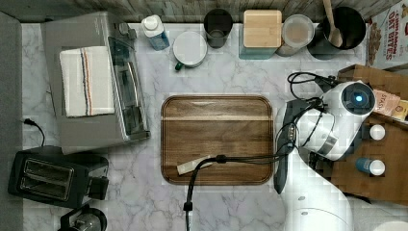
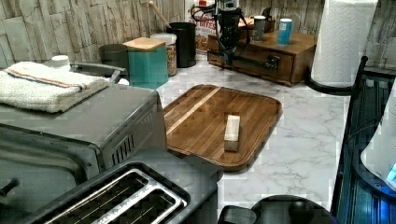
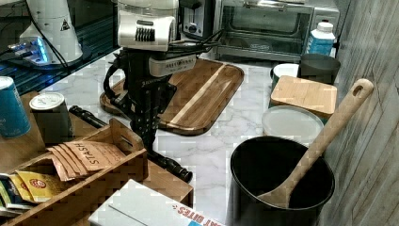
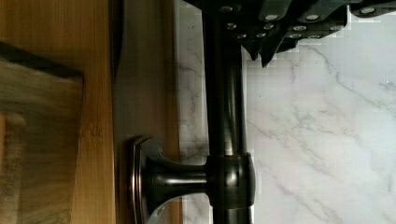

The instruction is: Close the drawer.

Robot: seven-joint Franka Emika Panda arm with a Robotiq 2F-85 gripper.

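Note:
The drawer sits in the wooden cabinet with its front about flush with the cabinet's front face. A long black bar handle runs along the drawer front; the same handle shows in the right view and the handle in the top view. My gripper is shut, its tips together against the marble side of the bar with nothing between them. In the right view the gripper points down at the bar. The arm hides part of the drawer's front.
A dark cutting board with a small wooden block lies beside the handle. Two cans and a tea box stand on the cabinet. A toaster oven, jars and a black pot line the counter.

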